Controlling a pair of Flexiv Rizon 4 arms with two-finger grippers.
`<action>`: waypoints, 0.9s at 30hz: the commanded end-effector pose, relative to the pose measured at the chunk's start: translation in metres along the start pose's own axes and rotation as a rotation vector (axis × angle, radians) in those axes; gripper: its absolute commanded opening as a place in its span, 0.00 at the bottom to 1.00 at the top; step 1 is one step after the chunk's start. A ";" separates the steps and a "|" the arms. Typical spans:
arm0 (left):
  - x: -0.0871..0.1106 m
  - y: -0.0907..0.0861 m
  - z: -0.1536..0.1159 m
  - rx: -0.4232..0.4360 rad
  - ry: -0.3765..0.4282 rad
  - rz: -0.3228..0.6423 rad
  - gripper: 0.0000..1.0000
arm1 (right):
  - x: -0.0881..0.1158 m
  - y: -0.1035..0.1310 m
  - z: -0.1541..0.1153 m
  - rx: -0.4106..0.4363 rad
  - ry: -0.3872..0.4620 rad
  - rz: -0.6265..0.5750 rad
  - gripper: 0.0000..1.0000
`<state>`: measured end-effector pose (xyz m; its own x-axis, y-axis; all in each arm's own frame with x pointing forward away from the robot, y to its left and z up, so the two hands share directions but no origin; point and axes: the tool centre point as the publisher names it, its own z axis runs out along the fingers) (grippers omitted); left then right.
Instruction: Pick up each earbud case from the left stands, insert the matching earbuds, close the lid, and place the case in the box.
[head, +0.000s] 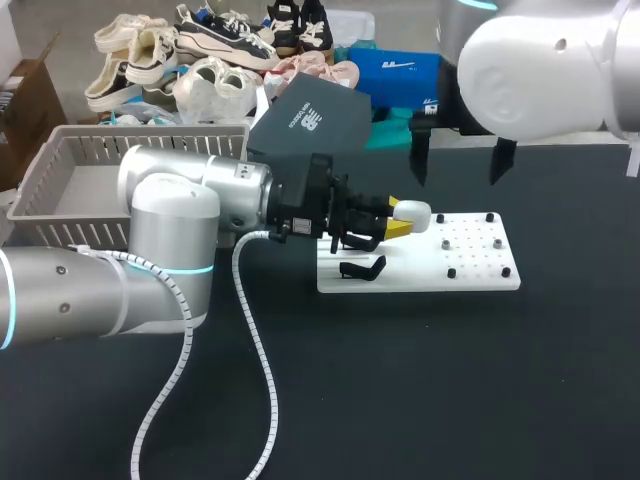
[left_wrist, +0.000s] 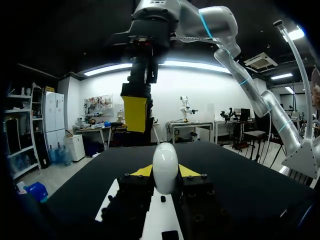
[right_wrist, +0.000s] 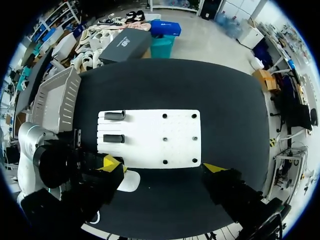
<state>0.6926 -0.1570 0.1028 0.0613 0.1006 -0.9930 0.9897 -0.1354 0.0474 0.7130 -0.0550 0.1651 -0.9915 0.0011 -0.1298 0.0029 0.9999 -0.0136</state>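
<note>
The left gripper is clamped on the white earbud case at mid-frame. It holds the case just above the white stand board, with the case's long axis running along the fingers and pointing right toward the small dark pegs. The right gripper hangs at upper right, beyond the board, its fingers spread wide and empty. It looks like the free arm for the earbuds. Two black stands sit below the left fingers, and the grey basket lies at far left.
</note>
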 end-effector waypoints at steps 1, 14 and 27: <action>-0.001 0.000 -0.002 -0.012 0.004 -0.001 0.00 | 0.023 -0.013 -0.003 -0.041 -0.095 -0.068 1.00; -0.027 -0.011 -0.057 -0.253 0.095 -0.039 0.00 | 0.044 -0.030 -0.008 -0.160 -0.187 -0.144 1.00; -0.023 -0.030 -0.113 -0.558 0.240 -0.175 0.00 | 0.043 -0.031 -0.009 -0.185 -0.202 -0.156 1.00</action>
<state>0.6982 -0.0550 0.1277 -0.1276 0.2932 -0.9475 0.9761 0.2064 -0.0676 0.6730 -0.0850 0.1692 -0.9460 -0.1473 -0.2889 -0.1917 0.9726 0.1316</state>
